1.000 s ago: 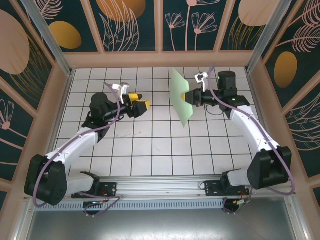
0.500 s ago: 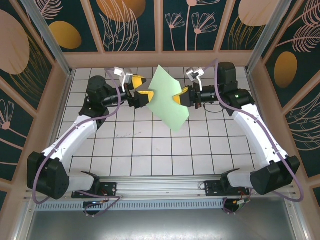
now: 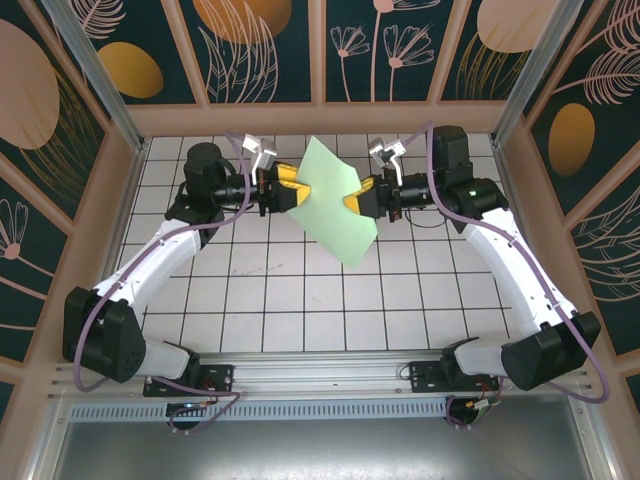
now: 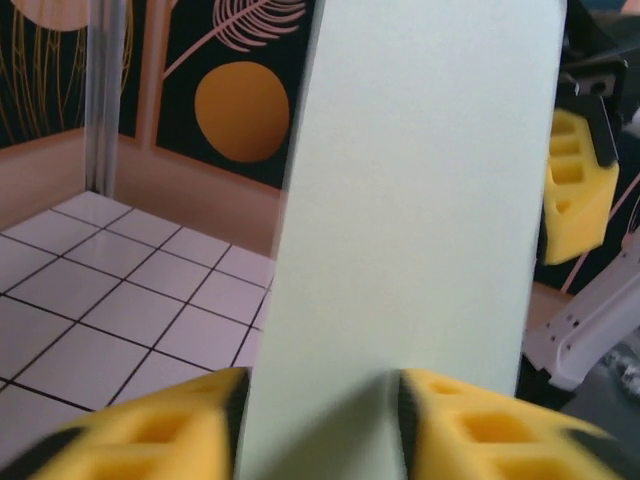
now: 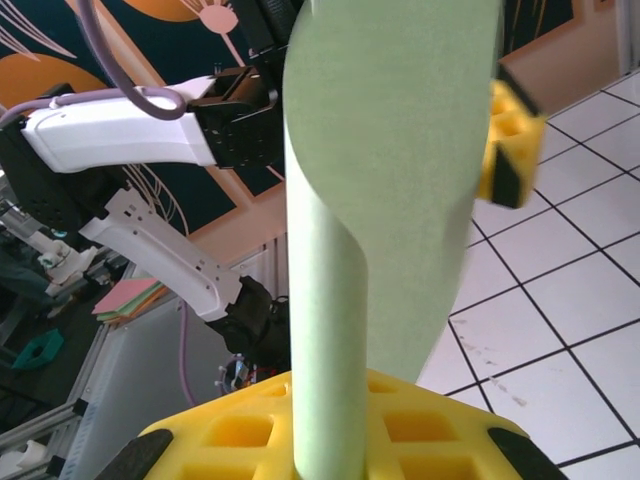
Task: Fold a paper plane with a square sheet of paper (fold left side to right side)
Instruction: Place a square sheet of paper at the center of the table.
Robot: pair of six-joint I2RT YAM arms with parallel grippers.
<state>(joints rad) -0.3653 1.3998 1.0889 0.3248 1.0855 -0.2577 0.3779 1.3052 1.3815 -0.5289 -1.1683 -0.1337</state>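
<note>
**Green paper held up between two pincers**

Up in the air over the far middle of the worktop: the square sheet of paper, lifted clear of the white tiles. From above, shaped like a slanted diamond. Long line from a far corner, close to the back wall, down to a near corner, leaning a little to the right on the way. Far corner pointing away, near corner pointing back toward the arm bases. Bent and not flat, with a soft curl down one side in the right wrist view.

At the right side of the sheet, the right pincer, closed on the paper's edge and holding it. Yellow fingers low in its own view, with the green sheet standing straight up out of them.

At the left side, the left pincer, reaching in from the left and meeting the sheet. Paper between its two yellow fingers in its own view, standing tall and running up past the top. Hard to tell whether squeezed or only sitting in the gap.

Pincers facing each other, near together, with the paper between them.
</note>
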